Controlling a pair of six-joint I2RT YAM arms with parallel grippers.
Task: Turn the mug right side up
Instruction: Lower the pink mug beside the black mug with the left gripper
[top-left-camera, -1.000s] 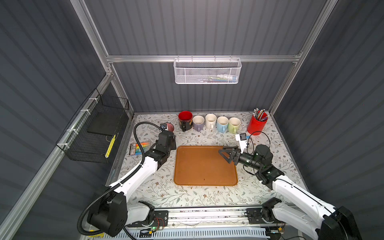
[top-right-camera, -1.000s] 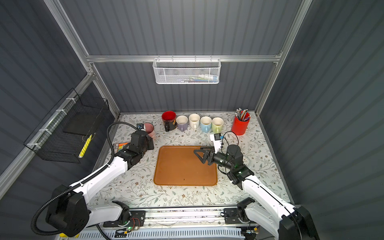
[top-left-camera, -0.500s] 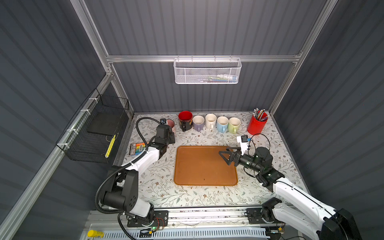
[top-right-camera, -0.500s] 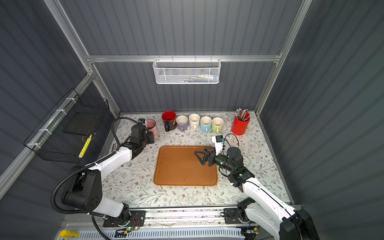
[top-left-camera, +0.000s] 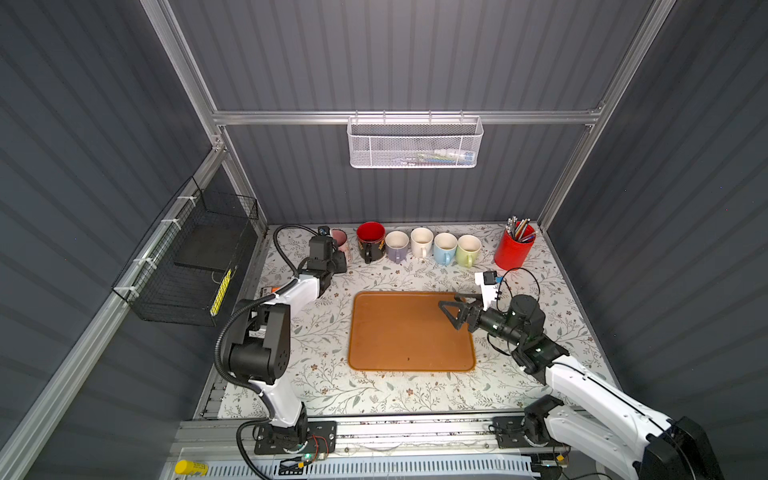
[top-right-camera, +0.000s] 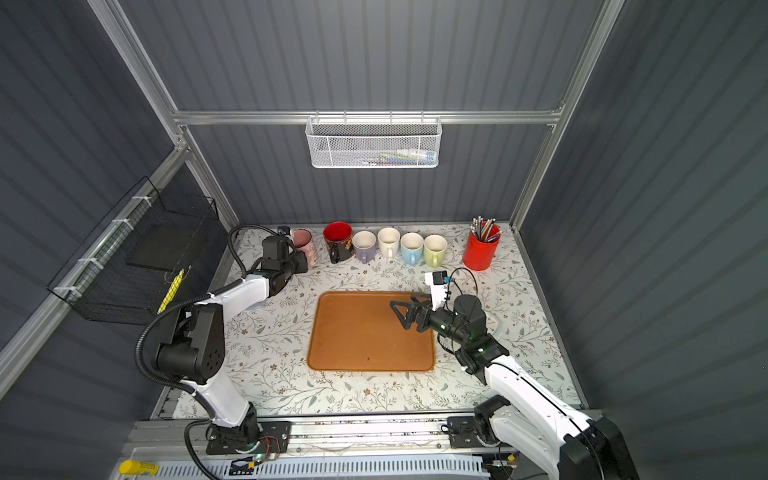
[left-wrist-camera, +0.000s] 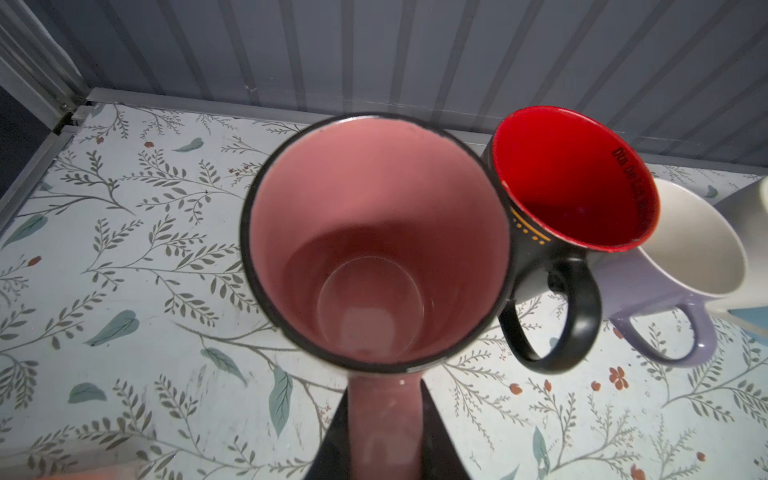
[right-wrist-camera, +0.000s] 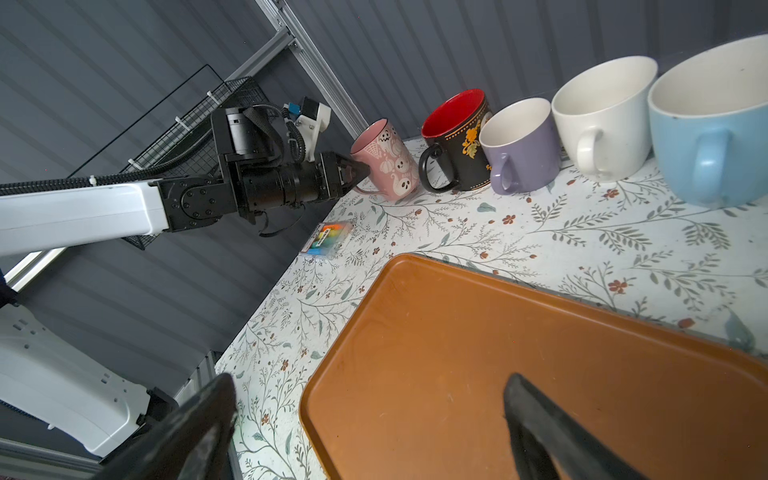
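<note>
The pink mug (top-left-camera: 340, 240) (top-right-camera: 302, 244) stands mouth up at the back left of the table, beside a black mug with a red inside (left-wrist-camera: 573, 183). In the left wrist view I look down into the pink mug (left-wrist-camera: 374, 232), and its handle runs between my jaws. My left gripper (top-left-camera: 336, 261) (left-wrist-camera: 384, 419) is shut on that handle. From the right wrist view the pink mug (right-wrist-camera: 386, 162) leans slightly, with ghost and pumpkin prints. My right gripper (top-left-camera: 453, 304) (right-wrist-camera: 370, 386) hangs open and empty over the orange tray's (top-left-camera: 399, 340) right part.
A row of upright mugs lines the back wall: black-red (top-left-camera: 371, 245), lilac (top-left-camera: 396, 246), white (top-left-camera: 422, 242), blue (top-left-camera: 444, 248), green (top-left-camera: 468, 250). A red pencil cup (top-left-camera: 514, 249) stands back right. A crayon box (right-wrist-camera: 328, 241) lies left of the tray. A black wire basket (top-left-camera: 187, 266) hangs on the left wall.
My left arm carried the pink mug back to the end of the mug row. The right gripper opened wider and stayed over the tray.
</note>
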